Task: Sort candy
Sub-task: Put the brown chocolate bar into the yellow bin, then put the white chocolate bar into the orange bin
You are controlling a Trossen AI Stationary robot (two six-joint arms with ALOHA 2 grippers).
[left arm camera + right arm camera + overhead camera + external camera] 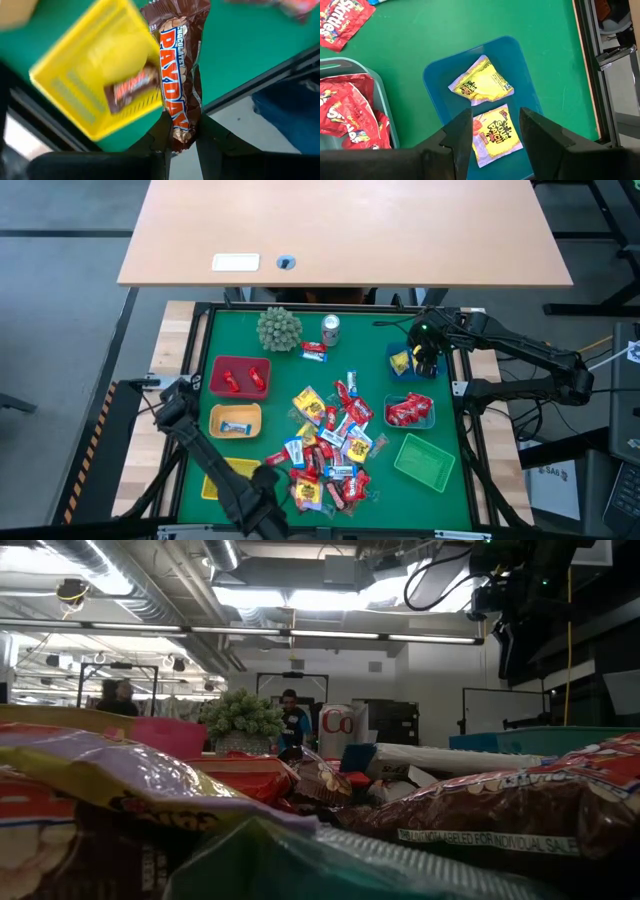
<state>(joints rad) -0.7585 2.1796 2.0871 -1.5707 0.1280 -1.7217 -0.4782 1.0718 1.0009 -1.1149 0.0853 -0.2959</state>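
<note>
Near edge, about 7 o'clock: left end effector (181, 142) closed on a brown Payday bar (179, 75), held above the yellow basket (80, 95) at the tabletop's near-left corner; a small brown bar (132, 90) lying inside that basket.

Centre, toward 6 o'clock: candy pile (330, 445) spread on the green tabletop (300, 370), wrappers red, yellow, blue-white and brown, many overlapping.

Left of the pile, 9 o'clock: orange basket (235, 420) with one blue-white piece; beyond it, red basket (239, 376) with red pieces.

Right of the pile, 4 o'clock: green basket (424, 460), tilted, well apart from the left arm. At 3 o'clock: teal basket (410, 411) filled with red Skittles packs (347, 112).

Farther, 2 o'clock: right end effector (495, 132) open, fingers spread and holding nothing, hanging directly over the blue basket (520, 65); two yellow Sour Patch packs (485, 82) resting flat inside it, one beside the other.

Far edge, 12 o'clock: spiky green ball (279, 328) and silver can (331, 329) near each other, with one blue-white piece (314, 353) just in front of the can.

Beyond the tabletop, low view: people (291, 718) standing in the room.
</note>
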